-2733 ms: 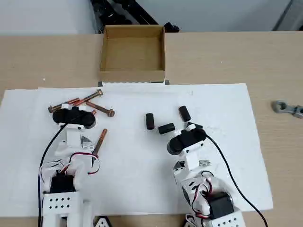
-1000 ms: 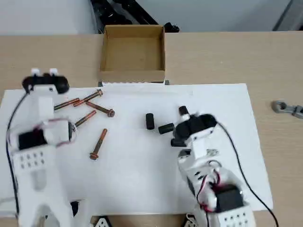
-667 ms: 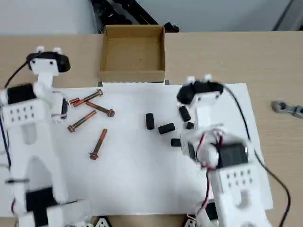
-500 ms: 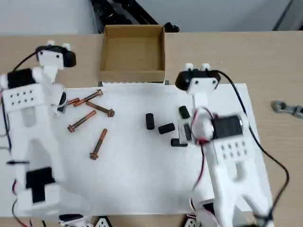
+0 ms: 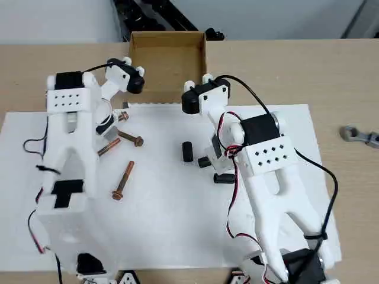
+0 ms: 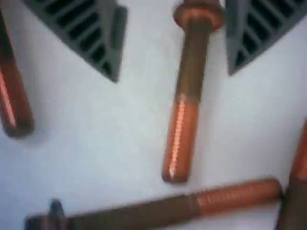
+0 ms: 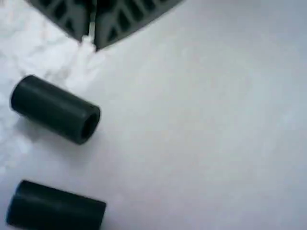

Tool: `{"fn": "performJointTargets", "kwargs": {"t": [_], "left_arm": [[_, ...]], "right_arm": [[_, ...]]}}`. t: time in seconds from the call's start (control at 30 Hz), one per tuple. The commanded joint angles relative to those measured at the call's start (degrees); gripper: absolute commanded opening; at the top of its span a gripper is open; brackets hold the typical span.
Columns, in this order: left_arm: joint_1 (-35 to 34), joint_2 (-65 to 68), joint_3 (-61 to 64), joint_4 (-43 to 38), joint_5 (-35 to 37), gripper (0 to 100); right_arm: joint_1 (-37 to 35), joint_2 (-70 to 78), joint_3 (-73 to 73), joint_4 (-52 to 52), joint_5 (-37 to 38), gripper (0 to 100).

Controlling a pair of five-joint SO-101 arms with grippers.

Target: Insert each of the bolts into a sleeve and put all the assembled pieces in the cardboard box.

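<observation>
1. Arms first: a short while ago my left arm [image 5: 71, 136] and my right arm [image 5: 266, 160] sat folded low at the near edge of the white sheet [image 5: 177, 225]. Now both stand tall and lean out over the parts.
2. My left tool [image 6: 171, 72] has come down right over the bolts [image 5: 126, 137]. Its two sides are spread wide, and the head end of one bolt [image 6: 181, 124] lies between them. It is not pinching anything yet.
3. My right tool [image 7: 91, 36] is now over the black sleeves [image 5: 207, 161]. Its two sides are pressed together and hold nothing. One sleeve [image 7: 55, 109] lies just beside its tip, and a second sleeve [image 7: 55, 211] lies near that one.
4. I think this means the real work is only starting. No bolt is in a sleeve, and the cardboard box [image 5: 167, 65] at the far side of the bench [image 5: 331, 71] looks empty.
5. Seen from above, the bolts by my left tool lie close together, so I might bump one when I close on another. A lone bolt [image 5: 123, 179] lies apart, nearer to me.
6. Some sleeves are partly hidden under my right arm, so I cannot count them all.
7. A small metal thing [image 5: 355, 135] lies far off on the bare bench to my right. It is not in the way.
</observation>
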Motion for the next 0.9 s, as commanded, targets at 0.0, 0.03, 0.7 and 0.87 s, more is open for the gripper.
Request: {"fn": "performJointTargets", "kwargs": {"t": [0.0,0.03,0.7,0.87], "left_arm": [[0.26,3.69,-7.16,-2.29,-0.70,17],[0.18,5.54,-9.10,-2.46,-0.70,17],[0.09,35.52,-48.57,2.29,-3.25,17],[0.18,40.09,-52.00,2.11,-3.25,17]], "right_arm": [[-0.04,0.22,-2.55,-0.13,2.90,0.4],[-0.04,0.31,-2.55,-0.13,3.34,0.4],[5.14,-0.04,-2.64,-0.13,3.25,0.8],[5.14,-0.04,-2.64,-0.13,3.25,0.8]]}}
